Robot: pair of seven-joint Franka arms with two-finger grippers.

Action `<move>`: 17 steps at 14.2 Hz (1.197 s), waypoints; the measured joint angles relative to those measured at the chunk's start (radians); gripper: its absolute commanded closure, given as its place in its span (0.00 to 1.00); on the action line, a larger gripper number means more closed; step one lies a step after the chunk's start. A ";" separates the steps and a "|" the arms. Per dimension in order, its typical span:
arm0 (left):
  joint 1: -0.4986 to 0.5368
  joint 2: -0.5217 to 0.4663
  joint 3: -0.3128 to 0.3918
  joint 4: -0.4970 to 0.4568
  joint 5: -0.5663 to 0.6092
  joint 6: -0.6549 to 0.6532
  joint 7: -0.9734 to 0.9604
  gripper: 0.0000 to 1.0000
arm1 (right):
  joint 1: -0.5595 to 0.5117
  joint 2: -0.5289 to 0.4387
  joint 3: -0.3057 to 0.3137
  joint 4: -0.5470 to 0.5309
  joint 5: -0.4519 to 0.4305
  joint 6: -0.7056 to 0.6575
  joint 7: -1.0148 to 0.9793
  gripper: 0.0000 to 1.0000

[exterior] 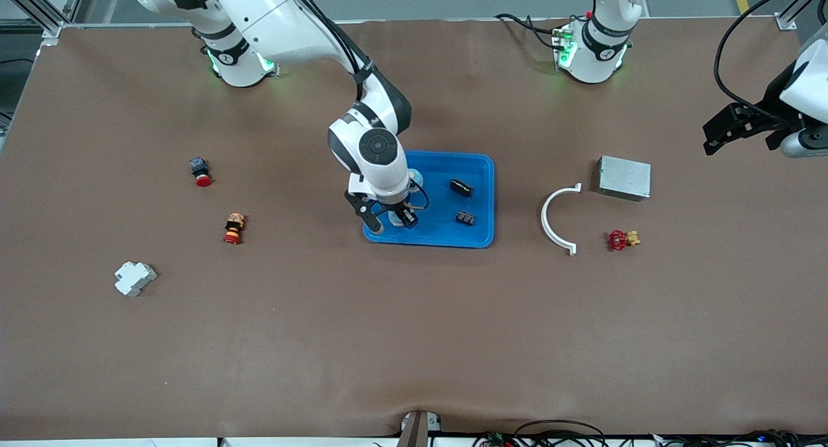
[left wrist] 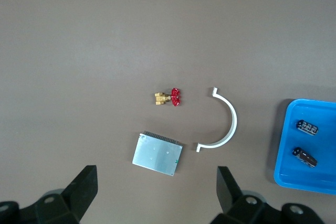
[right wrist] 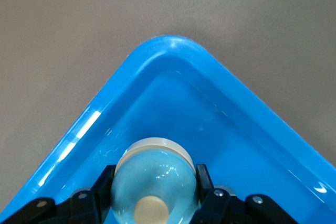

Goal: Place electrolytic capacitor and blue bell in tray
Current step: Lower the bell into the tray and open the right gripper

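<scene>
The bright-blue tray (exterior: 442,170) lies mid-table. My right gripper (exterior: 391,220) is low in the tray's corner nearest the front camera, toward the right arm's end. Its fingers are shut on the pale blue bell (right wrist: 155,179), which sits low in the tray (right wrist: 168,45). The bell is mostly hidden by the wrist in the front view. Two dark capacitors (exterior: 462,187) (exterior: 465,218) lie in the tray and also show in the left wrist view (left wrist: 307,127) (left wrist: 305,157). My left gripper (exterior: 731,129) is open, empty and raised over the table at the left arm's end, waiting (left wrist: 157,170).
A grey metal box (exterior: 624,177), a white curved bracket (exterior: 555,220) and a red-handled brass valve (exterior: 622,240) lie toward the left arm's end. Two red-capped buttons (exterior: 200,171) (exterior: 233,228) and a white breaker block (exterior: 134,278) lie toward the right arm's end.
</scene>
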 measured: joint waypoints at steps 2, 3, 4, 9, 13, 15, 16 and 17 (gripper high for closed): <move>0.001 0.000 0.002 0.000 0.000 0.000 0.000 0.00 | 0.001 0.015 0.000 0.000 0.000 0.025 0.005 1.00; 0.001 0.000 0.003 0.000 0.000 0.000 0.000 0.00 | 0.001 0.021 0.000 0.000 0.000 0.033 0.007 1.00; 0.001 0.000 0.003 0.000 0.000 0.000 0.000 0.00 | 0.001 0.026 0.000 0.000 0.000 0.037 0.011 1.00; 0.001 0.000 0.004 0.000 0.000 0.000 0.000 0.00 | 0.010 0.028 0.000 0.000 0.000 0.047 0.026 1.00; 0.002 -0.002 0.004 0.000 0.000 -0.006 0.000 0.00 | 0.012 0.031 0.000 0.000 0.000 0.051 0.027 1.00; 0.004 -0.002 0.005 0.000 0.000 -0.007 0.000 0.00 | 0.012 0.038 -0.001 0.000 0.000 0.057 0.027 1.00; 0.006 -0.002 0.005 0.000 0.000 -0.013 0.000 0.00 | 0.012 0.042 -0.001 0.000 0.000 0.061 0.027 1.00; 0.006 -0.002 0.005 0.000 0.000 -0.025 0.000 0.00 | 0.012 0.045 -0.001 0.000 0.000 0.066 0.027 1.00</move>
